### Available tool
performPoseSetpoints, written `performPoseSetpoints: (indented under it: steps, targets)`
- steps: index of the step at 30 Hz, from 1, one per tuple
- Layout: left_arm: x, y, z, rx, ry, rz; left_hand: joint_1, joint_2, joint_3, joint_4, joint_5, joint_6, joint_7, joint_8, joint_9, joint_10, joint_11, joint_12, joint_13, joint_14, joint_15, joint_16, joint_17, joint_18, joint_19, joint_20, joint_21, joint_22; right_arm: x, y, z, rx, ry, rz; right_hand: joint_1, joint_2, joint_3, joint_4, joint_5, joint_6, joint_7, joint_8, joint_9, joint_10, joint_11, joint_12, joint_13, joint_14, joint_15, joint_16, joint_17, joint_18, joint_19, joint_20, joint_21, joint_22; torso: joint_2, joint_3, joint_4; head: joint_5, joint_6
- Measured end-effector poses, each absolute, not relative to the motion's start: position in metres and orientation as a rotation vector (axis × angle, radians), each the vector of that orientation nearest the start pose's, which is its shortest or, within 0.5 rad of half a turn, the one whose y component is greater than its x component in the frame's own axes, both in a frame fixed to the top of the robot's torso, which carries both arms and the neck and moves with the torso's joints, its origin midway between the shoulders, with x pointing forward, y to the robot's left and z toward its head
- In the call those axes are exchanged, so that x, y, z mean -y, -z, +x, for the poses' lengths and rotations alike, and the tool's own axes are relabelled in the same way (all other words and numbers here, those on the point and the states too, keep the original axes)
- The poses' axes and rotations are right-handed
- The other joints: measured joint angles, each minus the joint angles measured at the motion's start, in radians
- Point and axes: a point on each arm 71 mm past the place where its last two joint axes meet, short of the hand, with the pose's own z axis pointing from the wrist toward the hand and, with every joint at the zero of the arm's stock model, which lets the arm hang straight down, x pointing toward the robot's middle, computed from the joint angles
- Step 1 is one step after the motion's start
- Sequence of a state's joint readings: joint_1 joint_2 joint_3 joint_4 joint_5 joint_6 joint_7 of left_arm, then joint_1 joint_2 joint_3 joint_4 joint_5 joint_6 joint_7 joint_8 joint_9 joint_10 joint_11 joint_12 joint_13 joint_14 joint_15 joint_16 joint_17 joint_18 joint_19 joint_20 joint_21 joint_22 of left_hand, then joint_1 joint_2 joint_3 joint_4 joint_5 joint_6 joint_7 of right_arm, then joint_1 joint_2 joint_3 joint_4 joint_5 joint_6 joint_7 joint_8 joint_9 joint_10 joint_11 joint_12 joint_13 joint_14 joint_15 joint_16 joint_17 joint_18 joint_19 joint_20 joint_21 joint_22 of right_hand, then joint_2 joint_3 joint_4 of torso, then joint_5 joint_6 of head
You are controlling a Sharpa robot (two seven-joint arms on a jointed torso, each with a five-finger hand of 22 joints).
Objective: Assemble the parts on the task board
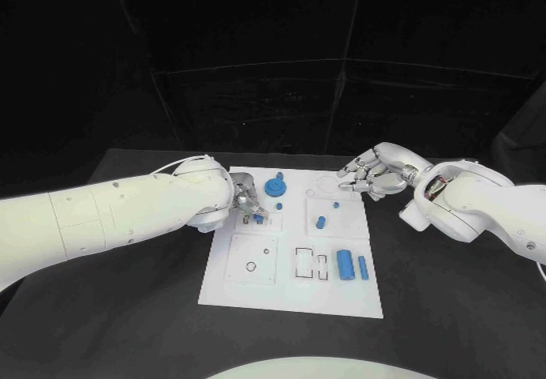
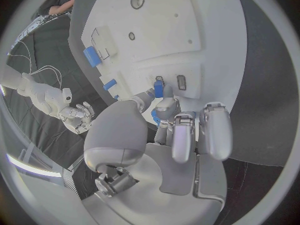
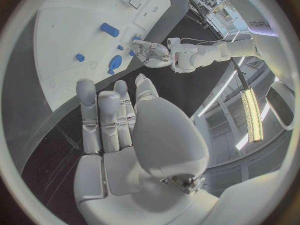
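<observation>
The white task board (image 1: 228,284) lies mid-table. My left hand (image 1: 247,205) is low over the board's far left part. In the left wrist view its thumb and a finger pinch a small blue part (image 2: 158,89) held against the board (image 2: 162,30) beside two small slots. My right hand (image 1: 370,175) hovers by the board's far right corner with its fingers apart and nothing in them, as the right wrist view (image 3: 115,117) also shows. A round blue part (image 1: 277,187) stands on the board between the two hands.
Two small blue parts (image 1: 321,222) sit on the board's middle right plate. A blue cylinder (image 1: 345,265) and a thin blue bar (image 1: 363,268) lie at the near right, beside rectangular slots (image 1: 309,263). A plate with a ring outline (image 1: 252,259) is near left.
</observation>
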State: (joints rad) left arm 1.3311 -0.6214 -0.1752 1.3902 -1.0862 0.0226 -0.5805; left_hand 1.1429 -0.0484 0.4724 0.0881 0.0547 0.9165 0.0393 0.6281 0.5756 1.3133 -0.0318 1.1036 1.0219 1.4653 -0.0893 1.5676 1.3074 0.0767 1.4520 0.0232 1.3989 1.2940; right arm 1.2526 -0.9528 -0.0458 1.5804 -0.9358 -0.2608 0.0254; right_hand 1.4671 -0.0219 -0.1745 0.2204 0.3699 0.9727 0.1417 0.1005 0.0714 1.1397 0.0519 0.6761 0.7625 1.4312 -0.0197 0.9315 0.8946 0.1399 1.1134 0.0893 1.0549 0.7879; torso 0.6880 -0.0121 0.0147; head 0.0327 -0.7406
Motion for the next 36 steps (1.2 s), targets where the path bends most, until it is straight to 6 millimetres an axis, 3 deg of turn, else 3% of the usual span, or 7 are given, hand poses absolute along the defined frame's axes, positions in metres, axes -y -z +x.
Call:
performPoseSetpoints:
  steps: [24, 27, 31, 34, 36]
  targets:
    - [-0.1519, 0.2127, 0.5059, -2.256, 0.295, -0.083, -0.014, 0.007, 0.018, 0.017, -0.002, 0.002, 0.002, 0.005, 0.008, 0.007, 0.000, 0.000, -0.006, 0.000, 0.000, 0.000, 0.000, 0.000, 0.000, 0.000, 0.000, -0.003, 0.2363, 0.1615, 0.4815, -1.748, -0.945, 0.263, 0.000, 0.000, -0.003, 0.003, 0.004, 0.000, 0.000, 0.003, 0.000, 0.000, 0.000, 0.000, -0.001, 0.000, 0.000, -0.003, 0.000, 0.000, 0.000, 0.000, 0.000, -0.002, 0.000, 0.0007, 0.0003, 0.004, -0.003]
    - [-0.1515, 0.2129, 0.5062, -2.258, 0.293, -0.083, -0.045, 0.008, 0.053, -0.001, -0.005, 0.002, 0.002, 0.011, 0.011, 0.007, 0.000, -0.008, -0.013, 0.000, 0.000, 0.000, 0.000, 0.000, 0.000, 0.000, 0.000, -0.006, 0.2361, 0.1615, 0.4815, -1.748, -0.945, 0.262, 0.000, 0.000, -0.003, 0.003, 0.004, 0.000, 0.000, 0.004, 0.000, 0.000, 0.000, 0.000, -0.001, 0.000, 0.000, -0.005, 0.000, 0.000, 0.000, 0.000, 0.000, -0.003, 0.000, 0.0008, 0.0002, 0.004, -0.003]
    - [-0.1500, 0.2133, 0.5069, -2.261, 0.290, -0.084, -0.096, -0.009, 0.114, -0.062, -0.005, 0.003, 0.002, 0.019, 0.016, 0.007, 0.000, -0.008, -0.013, 0.000, 0.000, 0.000, 0.000, 0.000, 0.000, 0.000, 0.000, -0.006, 0.2358, 0.1615, 0.4814, -1.749, -0.945, 0.261, 0.000, 0.000, -0.003, 0.003, 0.004, 0.000, 0.000, 0.004, 0.000, 0.000, 0.000, 0.000, -0.001, 0.000, 0.000, -0.005, 0.000, 0.000, 0.000, 0.000, -0.004, -0.003, 0.000, 0.0008, -0.0002, 0.004, -0.003]
    - [-0.1487, 0.2136, 0.5076, -2.262, 0.286, -0.085, -0.130, -0.019, 0.117, -0.074, -0.005, 0.010, -0.005, 0.020, 0.017, 0.007, 0.000, -0.008, -0.012, 0.000, 0.000, 0.000, 0.000, 0.000, 0.000, 0.000, 0.000, -0.006, 0.2356, 0.1616, 0.4814, -1.749, -0.944, 0.261, 0.000, 0.000, -0.003, 0.003, 0.004, 0.000, 0.000, 0.004, 0.000, 0.000, 0.000, 0.000, -0.002, 0.000, 0.000, -0.005, 0.000, 0.000, 0.000, 0.000, -0.004, -0.003, 0.000, 0.0008, -0.0005, 0.004, -0.002]
    - [-0.1484, 0.2137, 0.5082, -2.264, 0.282, -0.086, -0.147, -0.023, 0.099, -0.060, -0.004, 0.015, -0.004, 0.020, 0.018, 0.008, -0.001, -0.008, -0.010, 0.000, 0.000, 0.000, 0.000, 0.000, 0.000, 0.000, 0.000, -0.005, 0.2355, 0.1616, 0.4813, -1.750, -0.944, 0.260, 0.000, 0.000, -0.003, 0.003, 0.004, 0.000, 0.000, 0.004, 0.000, 0.000, 0.000, 0.000, -0.002, 0.000, 0.000, -0.005, 0.000, 0.000, 0.000, 0.000, -0.004, -0.003, 0.000, 0.0008, -0.0006, 0.003, -0.002]
